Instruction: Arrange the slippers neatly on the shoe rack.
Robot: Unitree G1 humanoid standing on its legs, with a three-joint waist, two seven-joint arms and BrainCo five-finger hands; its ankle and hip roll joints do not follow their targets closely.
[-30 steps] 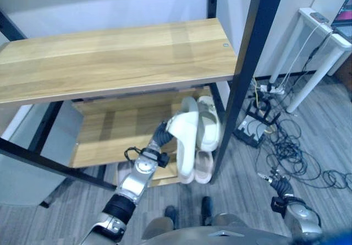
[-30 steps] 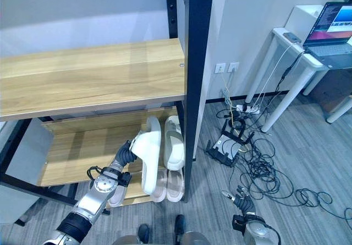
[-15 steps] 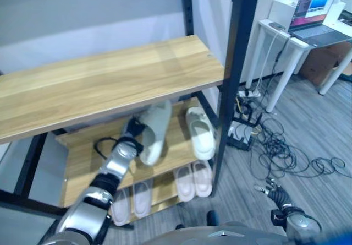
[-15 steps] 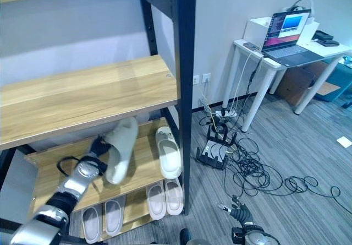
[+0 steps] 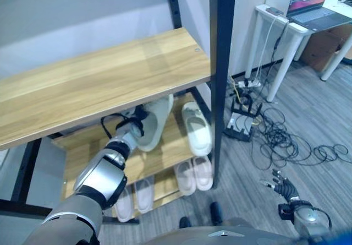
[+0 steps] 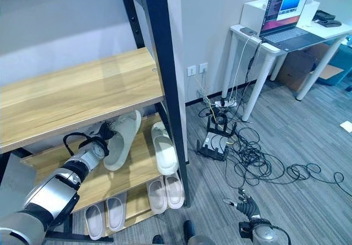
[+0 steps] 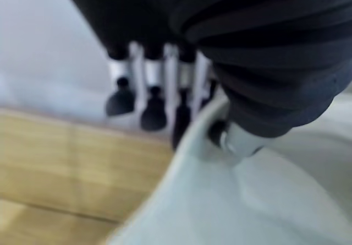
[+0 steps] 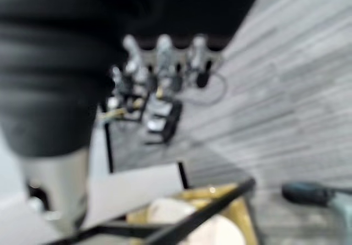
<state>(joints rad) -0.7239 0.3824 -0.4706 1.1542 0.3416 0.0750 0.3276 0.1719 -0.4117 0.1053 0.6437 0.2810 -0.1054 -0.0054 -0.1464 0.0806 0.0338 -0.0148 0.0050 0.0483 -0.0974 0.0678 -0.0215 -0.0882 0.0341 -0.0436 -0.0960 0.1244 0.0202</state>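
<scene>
laptop (image 6: 285,15) on white table (image 6: 286,41) | cables (image 6: 250,157) on grey floor (image 6: 308,124)

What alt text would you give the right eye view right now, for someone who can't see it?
The left robot hand holds a pale rubber slipper over the middle wooden shelf of a black-framed shoe rack, beside a matching slipper already lying there. Two more pairs sit on the bottom shelf, and the right robot hand hangs open above the grey floor.
</scene>
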